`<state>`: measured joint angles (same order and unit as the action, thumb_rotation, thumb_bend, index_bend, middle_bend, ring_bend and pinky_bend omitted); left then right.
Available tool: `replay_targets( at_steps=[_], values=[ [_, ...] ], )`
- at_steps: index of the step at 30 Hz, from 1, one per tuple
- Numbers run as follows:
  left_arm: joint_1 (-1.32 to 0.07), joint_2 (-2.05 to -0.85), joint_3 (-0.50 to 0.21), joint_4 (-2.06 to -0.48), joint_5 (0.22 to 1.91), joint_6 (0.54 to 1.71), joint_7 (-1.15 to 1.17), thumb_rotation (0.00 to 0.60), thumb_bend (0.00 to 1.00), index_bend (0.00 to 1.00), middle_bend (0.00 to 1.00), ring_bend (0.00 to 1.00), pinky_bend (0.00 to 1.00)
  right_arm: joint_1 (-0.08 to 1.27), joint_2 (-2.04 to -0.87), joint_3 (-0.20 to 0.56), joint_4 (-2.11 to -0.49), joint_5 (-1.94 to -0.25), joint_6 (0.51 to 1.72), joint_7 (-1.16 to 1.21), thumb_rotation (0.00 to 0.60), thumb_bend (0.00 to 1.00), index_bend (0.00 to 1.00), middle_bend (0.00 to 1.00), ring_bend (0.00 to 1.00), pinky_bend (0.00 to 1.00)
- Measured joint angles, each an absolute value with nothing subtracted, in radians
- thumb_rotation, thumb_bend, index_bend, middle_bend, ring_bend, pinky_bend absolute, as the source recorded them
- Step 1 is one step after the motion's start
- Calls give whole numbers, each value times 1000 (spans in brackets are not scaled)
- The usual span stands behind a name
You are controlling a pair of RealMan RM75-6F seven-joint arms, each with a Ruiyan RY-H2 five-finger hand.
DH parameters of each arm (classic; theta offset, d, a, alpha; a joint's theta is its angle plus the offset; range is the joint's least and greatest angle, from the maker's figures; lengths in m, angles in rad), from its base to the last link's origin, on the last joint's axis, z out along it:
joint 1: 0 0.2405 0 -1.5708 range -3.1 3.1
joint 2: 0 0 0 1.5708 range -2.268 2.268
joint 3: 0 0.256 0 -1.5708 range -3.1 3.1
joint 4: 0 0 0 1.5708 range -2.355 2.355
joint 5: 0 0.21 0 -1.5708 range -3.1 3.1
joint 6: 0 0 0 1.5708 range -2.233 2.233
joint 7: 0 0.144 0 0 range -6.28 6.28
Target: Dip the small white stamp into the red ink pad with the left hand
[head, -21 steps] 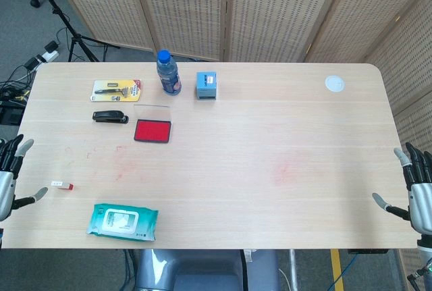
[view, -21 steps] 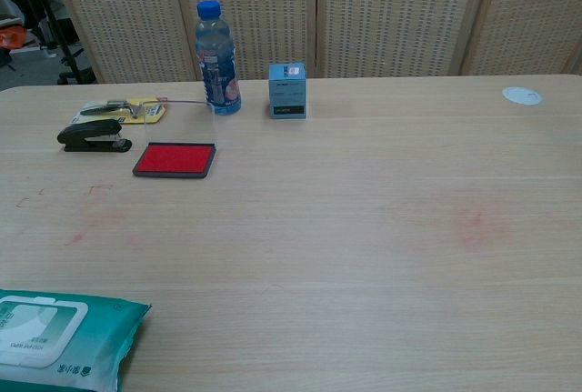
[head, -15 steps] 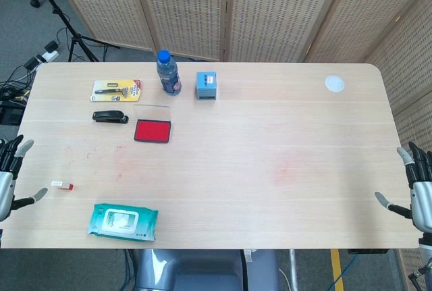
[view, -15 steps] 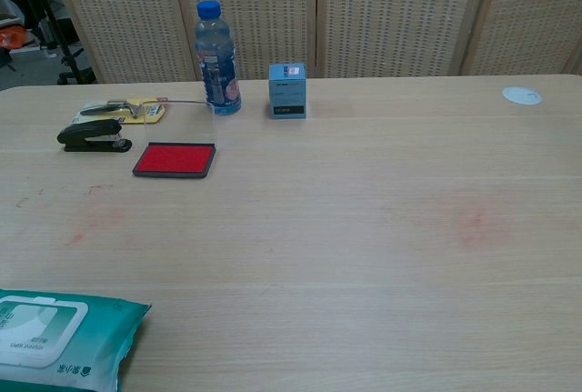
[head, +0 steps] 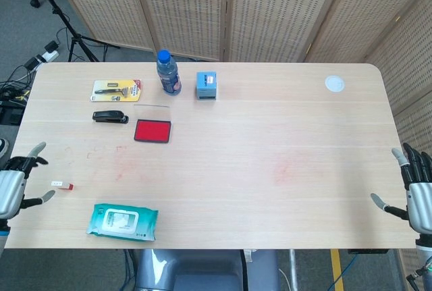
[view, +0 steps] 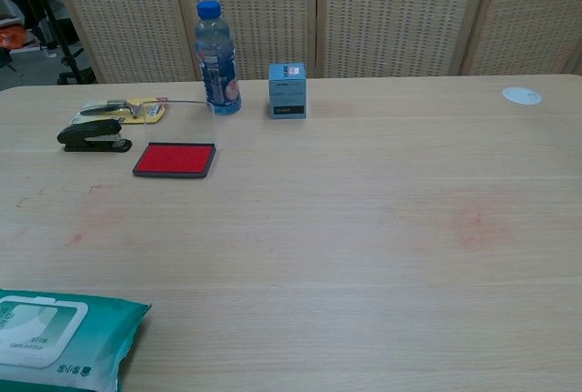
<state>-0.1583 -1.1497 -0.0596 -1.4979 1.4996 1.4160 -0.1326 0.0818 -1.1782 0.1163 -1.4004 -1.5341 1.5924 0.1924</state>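
Red ink pad (head: 152, 131), black stapler (head: 110, 117), teal wipes pack (head: 122, 222).

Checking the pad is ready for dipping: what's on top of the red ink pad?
Nothing lies on the red ink pad; its red face is bare. Its clear lid stands open behind it.

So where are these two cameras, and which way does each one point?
Head view: sits high, looking steeply down on the whole table; the left hand and right hand show open at its side edges, the small white stamp near the left one.
Chest view: sits low at the near edge, looking across the tabletop toward the wicker screens; no part of the robot shows.
Both share the red ink pad, water bottle, stapler and wipes pack.
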Motion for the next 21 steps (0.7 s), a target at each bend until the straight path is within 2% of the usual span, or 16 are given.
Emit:
replay_targets(
  at_steps=[5, 12, 21],
  values=[
    [-191, -1160, -47, -1443, 1490, 1328, -149, 600, 216, 118, 1000, 1000, 957, 84, -1182, 114, -1398, -1535, 1588, 184, 600, 53, 0, 0, 0, 0],
    [-238, -1194, -23, -1273, 1482, 1188, -307, 600, 264, 300, 1000, 1000, 959, 88, -1190, 110, -1402, -1538, 1581, 161, 600, 53, 0, 0, 0, 0],
    [-288, -1234, 43, -1114, 1521, 1051, -499, 600, 269, 350, 1000, 1000, 959, 92, -1199, 104, -1407, -1542, 1570, 135, 600, 53, 0, 0, 0, 0]
  ],
)
